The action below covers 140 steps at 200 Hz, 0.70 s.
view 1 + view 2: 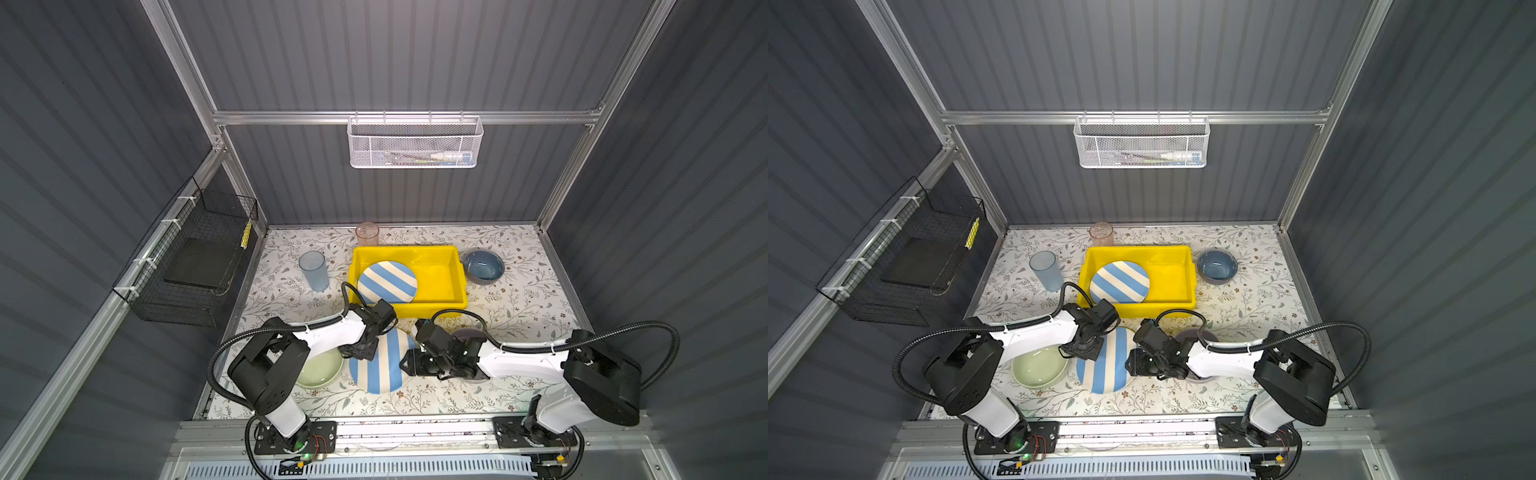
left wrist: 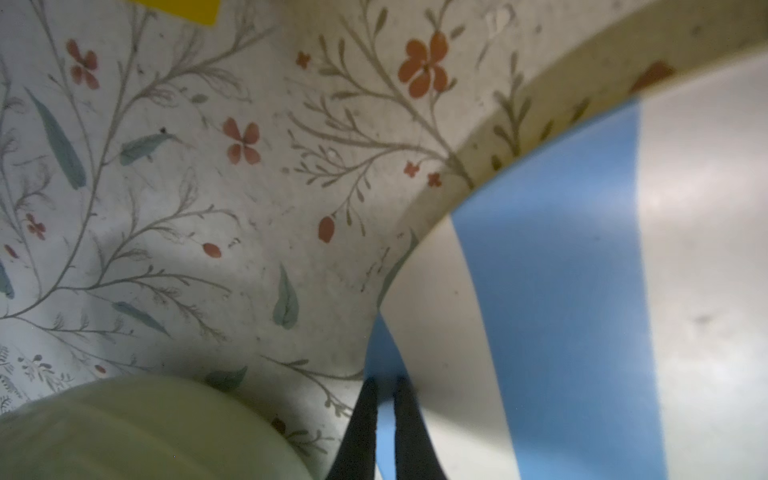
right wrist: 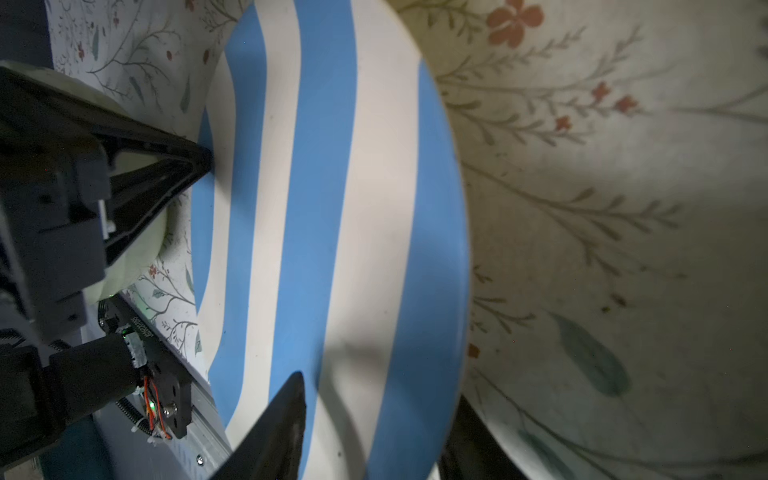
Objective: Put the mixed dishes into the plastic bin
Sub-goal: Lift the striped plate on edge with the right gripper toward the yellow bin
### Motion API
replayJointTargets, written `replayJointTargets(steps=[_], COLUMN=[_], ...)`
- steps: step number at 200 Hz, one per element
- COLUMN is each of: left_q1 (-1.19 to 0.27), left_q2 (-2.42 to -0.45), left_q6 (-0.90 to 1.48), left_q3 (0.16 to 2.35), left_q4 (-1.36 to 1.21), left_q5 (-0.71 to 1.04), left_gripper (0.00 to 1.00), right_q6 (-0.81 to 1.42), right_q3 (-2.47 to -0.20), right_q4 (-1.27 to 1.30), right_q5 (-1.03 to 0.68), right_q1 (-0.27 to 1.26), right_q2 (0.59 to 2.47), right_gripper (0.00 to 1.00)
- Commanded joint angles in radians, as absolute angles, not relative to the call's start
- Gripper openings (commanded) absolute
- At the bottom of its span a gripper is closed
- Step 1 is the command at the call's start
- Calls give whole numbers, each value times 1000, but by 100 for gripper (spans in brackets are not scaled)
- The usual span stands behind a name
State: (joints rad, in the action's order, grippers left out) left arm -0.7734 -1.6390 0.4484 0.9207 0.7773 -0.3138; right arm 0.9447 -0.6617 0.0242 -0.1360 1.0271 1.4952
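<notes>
The yellow plastic bin (image 1: pixel 440 276) (image 1: pixel 1173 276) stands mid-table and holds one blue-white striped plate (image 1: pixel 387 282) (image 1: pixel 1119 281). A second striped plate (image 1: pixel 384 368) (image 1: pixel 1106 368) (image 2: pixel 582 270) (image 3: pixel 332 208) is at the front, one side raised. My left gripper (image 1: pixel 360 353) (image 1: pixel 1086 351) (image 2: pixel 384 380) is shut on its rim. My right gripper (image 1: pixel 409 365) (image 1: pixel 1133 368) (image 3: pixel 380 390) stands open around the opposite rim, one finger above and one below. Loose on the table are a pale green bowl (image 1: pixel 320 368) (image 2: pixel 145 432), a lilac bowl (image 1: pixel 467 332) under the right arm, a blue bowl (image 1: pixel 483 266), a blue tumbler (image 1: pixel 314 270) and a pink tumbler (image 1: pixel 367 235).
A white mesh basket (image 1: pixel 415 143) hangs on the back wall. On the left wall is a black wire basket (image 1: pixel 195 266). The green bowl sits close beside the left gripper, and the bin's front wall is just behind both wrists.
</notes>
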Motion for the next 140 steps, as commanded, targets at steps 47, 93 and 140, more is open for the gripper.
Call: replayJointTargets(steps=[47, 93, 140], left_q1=[-776, -776, -776], left_q2=[-1647, -1611, -1551], left_q6=[438, 435, 434], left_q3=[899, 913, 983], left_q4=[756, 767, 800], left_q5=[-274, -255, -221], left_gripper=[12, 13, 17], right_q6=[979, 991, 993], right_q3=[-604, -588, -572], right_q4=[124, 133, 82], right_q5=[-177, -178, -151], right_q1=[987, 976, 968], right_q2=[1450, 1438, 1393], right_gripper=[26, 6, 0])
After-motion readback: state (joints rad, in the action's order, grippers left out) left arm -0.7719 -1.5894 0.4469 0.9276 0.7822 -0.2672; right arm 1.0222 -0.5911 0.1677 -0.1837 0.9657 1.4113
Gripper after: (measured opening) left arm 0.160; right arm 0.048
